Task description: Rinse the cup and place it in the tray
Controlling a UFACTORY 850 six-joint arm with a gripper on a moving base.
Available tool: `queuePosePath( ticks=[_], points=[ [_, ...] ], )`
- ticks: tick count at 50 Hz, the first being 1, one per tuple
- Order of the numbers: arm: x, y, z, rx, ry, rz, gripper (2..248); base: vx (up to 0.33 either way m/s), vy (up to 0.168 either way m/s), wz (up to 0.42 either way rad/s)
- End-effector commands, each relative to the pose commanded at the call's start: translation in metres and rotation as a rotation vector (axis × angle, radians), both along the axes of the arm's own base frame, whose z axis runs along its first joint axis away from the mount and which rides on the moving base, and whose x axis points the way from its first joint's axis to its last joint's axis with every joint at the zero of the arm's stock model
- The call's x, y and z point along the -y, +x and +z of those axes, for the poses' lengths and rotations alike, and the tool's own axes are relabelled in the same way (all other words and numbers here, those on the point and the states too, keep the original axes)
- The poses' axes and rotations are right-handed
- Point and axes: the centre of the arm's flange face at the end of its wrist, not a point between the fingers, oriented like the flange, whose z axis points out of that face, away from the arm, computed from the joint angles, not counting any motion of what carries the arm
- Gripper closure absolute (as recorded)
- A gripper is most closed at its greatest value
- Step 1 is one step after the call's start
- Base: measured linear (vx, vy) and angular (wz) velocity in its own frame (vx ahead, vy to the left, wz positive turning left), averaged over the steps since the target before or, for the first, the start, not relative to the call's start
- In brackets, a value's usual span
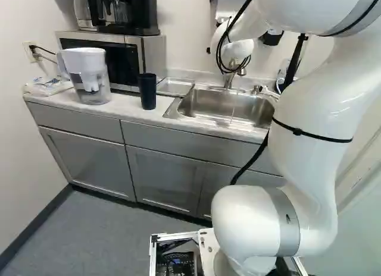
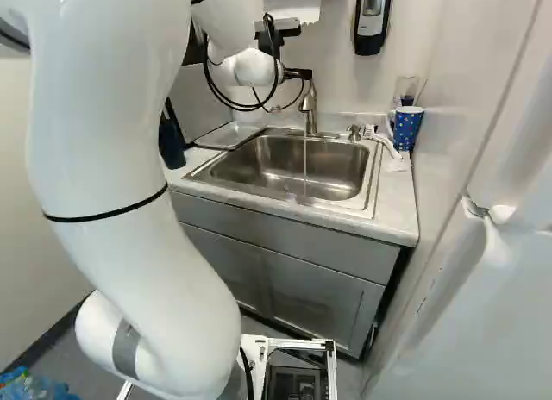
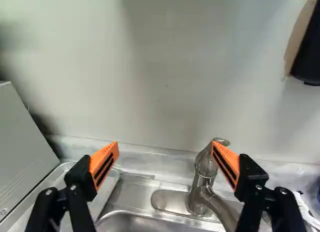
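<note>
Claw (image 2: 298,74) stands wide open beside the faucet (image 2: 310,103), its 2 orange pads (image 3: 105,164) far apart with nothing held. I can't tell if it touches the faucet. With 12 o'clock at the wall, the faucet is at the sink's (image 2: 267,154) 12, and a thin stream of water (image 2: 304,163) runs into the basin.

2 cups stand on the counter (image 1: 128,110), and I can't tell which is the task's. The dark blue cup (image 1: 147,90) sits at the sink's 9 o'clock in the left base view, near the metal tray (image 1: 175,87), which is at the sink's 10. The spotted blue mug (image 2: 407,128) is at 2 o'clock in the right base view, near a white brush (image 2: 376,135). Beyond the dark cup, at 9 o'clock, is the water pitcher (image 1: 91,74).
</note>
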Motion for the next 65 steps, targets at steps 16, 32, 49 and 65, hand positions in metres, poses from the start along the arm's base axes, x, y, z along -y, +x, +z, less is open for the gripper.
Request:
queuePosePath(
  ticks=[16, 32, 49, 65],
  points=[
    [0.0, 0.0, 0.0, 0.0, 0.0, 0.0, 3, 0.0, 0.0, 0.0],
    [0.0, 0.0, 0.0, 0.0, 0.0, 0.0, 3, 0.0, 0.0, 0.0],
    [0.0, -0.003, 0.013, 0.022, -0.003, 0.0, 3, 0.0, 0.0, 0.0],
    [-0.001, -0.014, 0.028, 0.021, -0.003, -0.002, 3, 0.0, 0.0, 0.0]
  ],
)
